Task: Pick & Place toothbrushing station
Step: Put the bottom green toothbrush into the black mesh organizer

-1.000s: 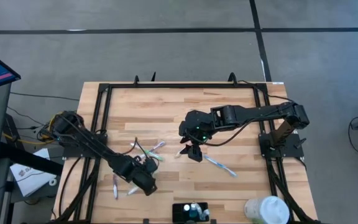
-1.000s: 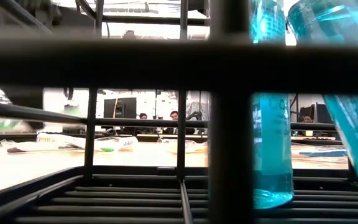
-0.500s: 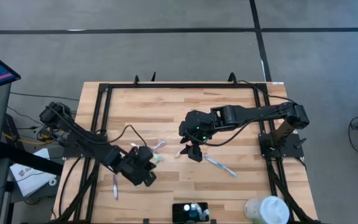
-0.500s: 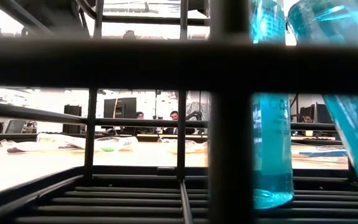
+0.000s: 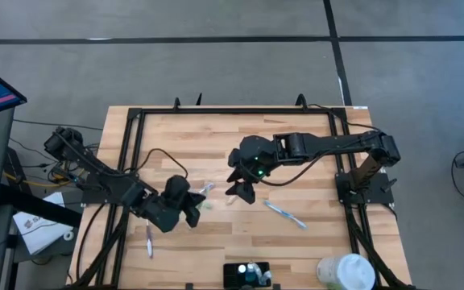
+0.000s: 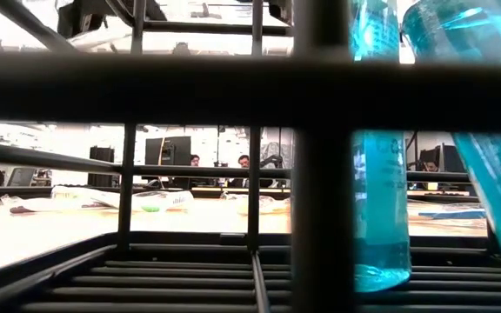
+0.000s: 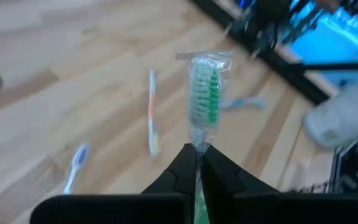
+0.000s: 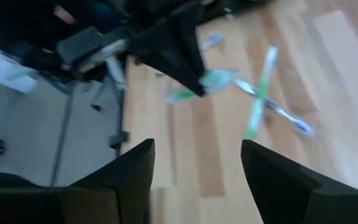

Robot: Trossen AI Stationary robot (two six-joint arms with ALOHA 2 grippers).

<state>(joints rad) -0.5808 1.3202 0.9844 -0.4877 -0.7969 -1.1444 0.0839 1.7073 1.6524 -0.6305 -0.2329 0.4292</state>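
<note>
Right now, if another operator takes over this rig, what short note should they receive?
Left end effector: shut on a wrapped green toothbrush, lifted above the table left of centre.
Right end effector: open and empty, hovering over mid-table near loose toothbrushes, including a blue one.
Toothbrushing station: black holder at the table's near edge, blue bottles already in it. White round container stands to its right.
Done: one brush picked up.
Left: carry it to the station, release, then collect the brushes on the wood, such as the one at.
</note>
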